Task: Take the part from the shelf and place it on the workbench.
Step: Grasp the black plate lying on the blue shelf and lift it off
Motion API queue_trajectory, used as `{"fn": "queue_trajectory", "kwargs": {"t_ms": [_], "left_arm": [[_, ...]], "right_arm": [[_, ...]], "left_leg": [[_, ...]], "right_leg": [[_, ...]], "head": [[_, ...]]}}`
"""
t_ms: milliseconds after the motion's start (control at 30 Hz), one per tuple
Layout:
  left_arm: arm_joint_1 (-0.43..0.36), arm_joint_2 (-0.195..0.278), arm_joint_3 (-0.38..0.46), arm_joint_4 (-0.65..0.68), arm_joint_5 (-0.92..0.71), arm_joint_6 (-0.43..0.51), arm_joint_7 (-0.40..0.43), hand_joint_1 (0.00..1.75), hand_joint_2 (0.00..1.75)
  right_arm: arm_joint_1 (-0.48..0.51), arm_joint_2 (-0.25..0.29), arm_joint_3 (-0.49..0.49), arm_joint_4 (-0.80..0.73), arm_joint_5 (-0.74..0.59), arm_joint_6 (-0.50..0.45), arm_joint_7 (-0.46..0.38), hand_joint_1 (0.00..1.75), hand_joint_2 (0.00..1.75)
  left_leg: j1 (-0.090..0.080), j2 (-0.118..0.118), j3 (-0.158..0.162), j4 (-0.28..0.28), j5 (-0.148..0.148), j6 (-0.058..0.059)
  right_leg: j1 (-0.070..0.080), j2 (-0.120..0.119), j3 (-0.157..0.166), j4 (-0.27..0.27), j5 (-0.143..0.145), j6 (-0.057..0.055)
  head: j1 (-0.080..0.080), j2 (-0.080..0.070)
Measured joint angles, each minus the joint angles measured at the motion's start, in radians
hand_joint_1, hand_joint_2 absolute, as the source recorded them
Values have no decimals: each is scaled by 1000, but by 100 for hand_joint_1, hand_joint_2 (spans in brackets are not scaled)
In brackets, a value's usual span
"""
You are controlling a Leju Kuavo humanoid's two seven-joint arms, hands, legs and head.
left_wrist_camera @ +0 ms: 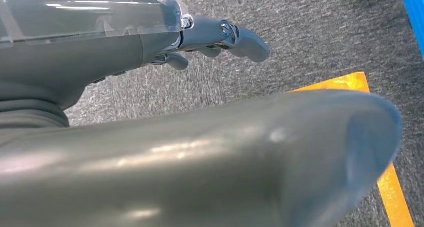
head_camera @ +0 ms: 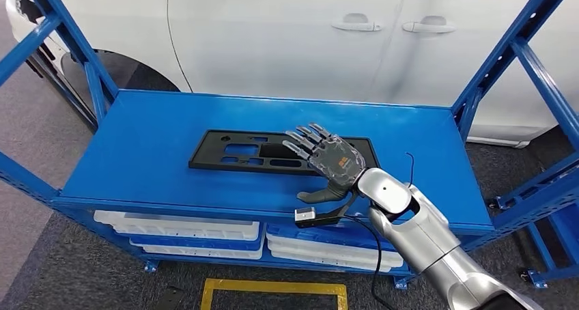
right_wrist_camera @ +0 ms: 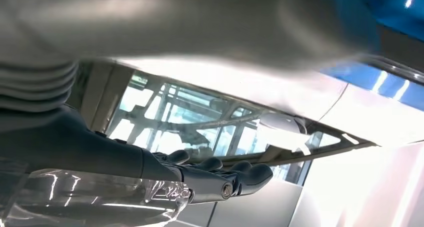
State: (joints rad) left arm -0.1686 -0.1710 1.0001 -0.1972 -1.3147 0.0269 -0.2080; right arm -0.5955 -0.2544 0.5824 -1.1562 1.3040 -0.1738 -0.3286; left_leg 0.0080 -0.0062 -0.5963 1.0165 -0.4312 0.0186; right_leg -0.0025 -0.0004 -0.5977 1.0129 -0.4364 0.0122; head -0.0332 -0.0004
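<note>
A flat black part (head_camera: 246, 153) with several cut-outs lies across the middle of the blue shelf top (head_camera: 150, 153). My right hand (head_camera: 326, 158) is over the part's right end, palm down and fingers stretched out apart, holding nothing; whether it touches the part I cannot tell. The right wrist view shows that hand (right_wrist_camera: 200, 179) with straight fingers against the white car. My left hand (left_wrist_camera: 210, 37) hangs above the grey carpet with loosely extended fingers and nothing in it.
A white car (head_camera: 307, 37) stands close behind the shelf. Blue uprights (head_camera: 505, 57) and slanted braces (head_camera: 65, 30) frame both ends. White trays (head_camera: 184, 229) fill the lower level. A yellow floor marking (head_camera: 273, 288) lies in front of the shelf.
</note>
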Motion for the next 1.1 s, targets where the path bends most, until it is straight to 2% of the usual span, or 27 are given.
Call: {"fn": "queue_trajectory", "kwargs": {"t_ms": [67,133,167,233,267,300,333,367,433,467,500,600,633,700,767,800,833,867,933,967,1000,1067,1100], "left_arm": [[-1,-1,0,0,-2,-1,0,0,0],[-2,-2,-1,0,-4,-1,0,0,0],[-3,-2,-1,0,-4,-1,1,0,0],[-4,-1,-1,0,-5,-1,1,0,0],[-3,-1,-1,0,-5,-1,1,0,0],[-3,-2,-1,0,-5,-1,1,0,0],[-2,-2,-1,0,-6,-1,1,0,0],[-2,-2,-1,0,-6,-2,1,0,0],[-4,-1,-1,0,-7,-2,2,0,0],[-5,-1,-1,0,-8,-2,2,0,0],[-5,-1,-1,0,-9,-2,3,0,0],[-3,-2,-2,0,-10,-2,4,0,0],[-4,-2,-2,0,-10,-2,4,0,0],[-7,-3,-4,0,-10,-2,4,0,0],[-6,-4,-5,0,-10,-1,4,0,0],[-6,-4,-6,0,-10,-1,4,0,0],[-5,-4,-7,0,-10,0,4,0,0],[-5,-4,-7,0,-9,0,5,0,0],[-6,-5,-9,0,-9,0,5,0,0],[-6,-6,-9,0,-9,0,5,0,0],[-6,-6,-10,0,-9,0,5,0,0],[-6,-8,-10,0,-9,0,5,0,0],[-6,-8,-10,0,-9,0,5,0,0]], "right_arm": [[7,0,1,5,0,0,-1,0,175],[13,0,1,10,0,0,-2,0,175],[14,1,2,13,0,-1,-2,0,175],[19,2,2,18,0,-1,-2,0,175],[24,2,2,21,0,-1,-3,0,175],[28,3,3,24,0,-1,-3,0,175],[32,3,3,27,0,-1,-4,0,175],[34,3,4,31,0,-1,-4,0,175],[35,3,5,35,0,-2,-4,0,175],[35,3,5,37,0,-3,-5,0,175],[36,2,5,39,0,-4,-6,0,175],[41,1,6,44,0,-9,-9,0,175],[42,0,6,45,0,-10,-9,0,175],[42,-1,6,50,-1,-10,-10,0,175],[42,-1,9,61,0,-9,-9,0,175],[42,-1,11,69,2,-9,-8,0,175],[42,-1,14,76,4,-9,-6,0,175],[42,-1,16,84,7,-9,-3,0,175],[36,1,19,95,15,-10,8,0,175],[31,2,21,101,19,-11,14,0,175],[27,4,23,107,22,-12,18,0,175],[23,6,27,118,25,-14,23,0,175],[22,8,29,123,25,-15,23,0,175]], "left_leg": [[-1,0,0,-2,1,-12],[1,1,-9,19,-17,-22],[1,1,-25,57,-42,-26],[3,1,-82,185,-108,-31],[4,1,-110,248,-131,-34],[4,1,-127,285,-138,-36],[5,1,-125,282,-125,-37],[6,2,-103,238,-96,-38],[7,2,-33,95,-33,-35],[7,1,-7,43,-17,-31],[5,1,6,15,-13,-25],[3,0,6,6,-10,-6],[4,0,6,2,-7,0],[6,0,6,-2,-1,10],[5,1,3,-2,0,12],[5,1,2,-2,0,13],[4,0,1,-1,0,13],[4,0,1,-1,0,13],[2,-2,2,0,-1,11],[1,-2,1,1,-1,8],[0,-2,0,1,-1,4],[1,-1,-2,-1,1,-8],[1,-1,-2,-1,0,-13]], "right_leg": [[1,1,1,-6,2,-8],[-3,0,5,-16,8,-20],[-6,-1,6,-21,11,-25],[-6,-2,6,-22,12,-30],[-6,-2,6,-21,12,-30],[-6,-2,5,-20,11,-30],[-6,-2,5,-18,11,-30],[-6,-1,5,-16,9,-28],[-5,1,4,-8,4,-21],[-3,2,2,-3,3,-16],[-1,3,-1,0,2,-11],[-3,3,-3,1,2,5],[-5,3,-9,13,-8,11],[-8,2,-47,97,-60,21],[-9,2,-113,235,-121,26],[-10,2,-135,280,-132,27],[-10,2,-139,289,-123,26],[-10,2,-122,255,-97,23],[-7,1,-48,109,-30,11],[-4,1,-19,48,-9,5],[0,0,-2,10,0,0],[6,0,0,-4,0,-8],[3,-1,2,-9,3,-12]], "head": [[0,0],[0,0],[0,0],[0,0],[0,0],[0,0],[0,0],[0,0],[0,0],[0,0],[0,0],[0,0],[0,0],[0,0],[0,0],[0,0],[0,0],[0,0],[0,0],[0,0],[0,0],[0,0],[0,0]]}}
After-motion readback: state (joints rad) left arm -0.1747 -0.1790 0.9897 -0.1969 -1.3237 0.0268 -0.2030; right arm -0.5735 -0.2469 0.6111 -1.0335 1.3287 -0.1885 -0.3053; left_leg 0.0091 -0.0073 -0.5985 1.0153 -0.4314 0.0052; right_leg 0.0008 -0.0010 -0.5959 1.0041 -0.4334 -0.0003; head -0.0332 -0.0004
